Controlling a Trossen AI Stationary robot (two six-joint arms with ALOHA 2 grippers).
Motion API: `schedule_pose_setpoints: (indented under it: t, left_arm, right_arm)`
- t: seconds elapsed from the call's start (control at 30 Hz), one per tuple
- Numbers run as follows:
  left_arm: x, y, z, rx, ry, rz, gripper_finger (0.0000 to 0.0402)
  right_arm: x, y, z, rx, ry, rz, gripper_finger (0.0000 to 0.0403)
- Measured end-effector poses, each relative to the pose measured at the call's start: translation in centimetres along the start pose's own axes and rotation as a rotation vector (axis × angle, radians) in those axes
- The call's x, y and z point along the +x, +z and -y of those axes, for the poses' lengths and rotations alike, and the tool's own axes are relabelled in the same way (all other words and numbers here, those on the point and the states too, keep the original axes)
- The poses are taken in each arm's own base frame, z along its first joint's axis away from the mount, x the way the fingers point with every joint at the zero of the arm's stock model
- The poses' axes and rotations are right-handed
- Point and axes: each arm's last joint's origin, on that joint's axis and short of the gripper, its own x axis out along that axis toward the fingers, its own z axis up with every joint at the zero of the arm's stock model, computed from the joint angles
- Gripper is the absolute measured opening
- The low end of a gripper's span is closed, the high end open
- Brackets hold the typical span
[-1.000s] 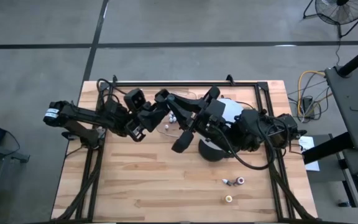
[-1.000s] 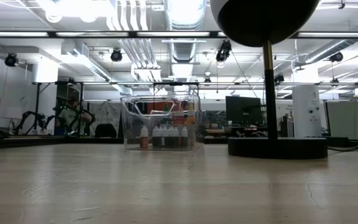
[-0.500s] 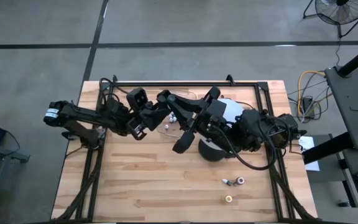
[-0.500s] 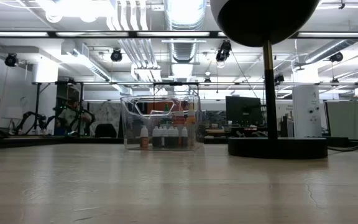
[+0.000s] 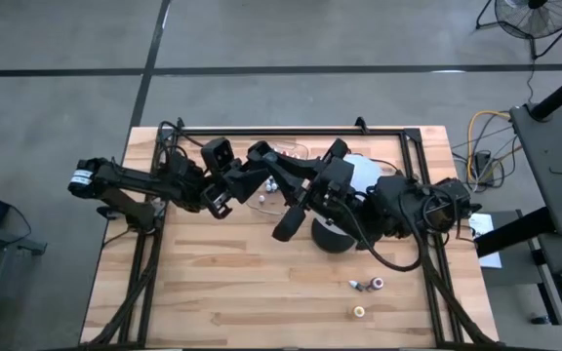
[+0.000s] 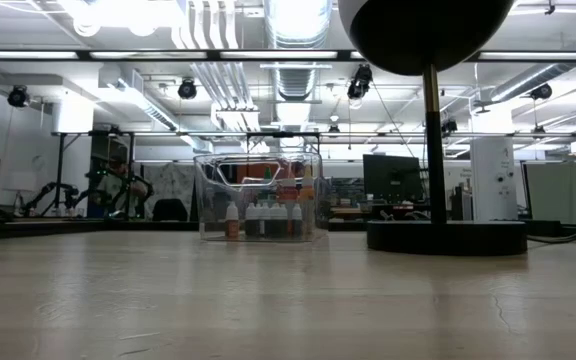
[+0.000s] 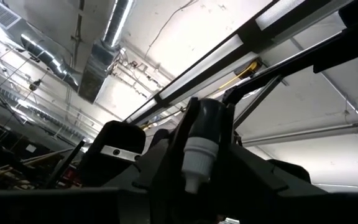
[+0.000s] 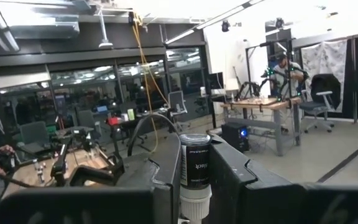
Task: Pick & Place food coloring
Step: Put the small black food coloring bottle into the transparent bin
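With both arms raised over the clear tray [image 6: 258, 200], our left claw [image 7: 197, 180] closing on the black-labelled bottle [image 7: 202, 140] our right claw [image 8: 194, 186] is pinching, we judge the left claw gripping it and the right releasing comes next.

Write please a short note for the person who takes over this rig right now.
Left gripper: still closing around the bottle in the right gripper.
Right gripper: shut on a black-labelled bottle, cap down.
Done: several small bottles stand in the clear tray.
Left: place the held bottle; three loose bottles lie on the table, on the right arm's side.
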Motion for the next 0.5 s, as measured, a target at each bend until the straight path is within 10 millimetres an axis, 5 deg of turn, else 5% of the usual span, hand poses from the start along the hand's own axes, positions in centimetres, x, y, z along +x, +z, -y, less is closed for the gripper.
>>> schedule_pose_setpoints:
  t: [0.5]
  left_arm:
    - [0.04, 0.02, 0.09, -0.005, -0.044, -0.025, 0.0108]
  right_arm:
    - [-0.02, -0.10, 0.03, 0.015, -0.002, -0.011, 0.0049]
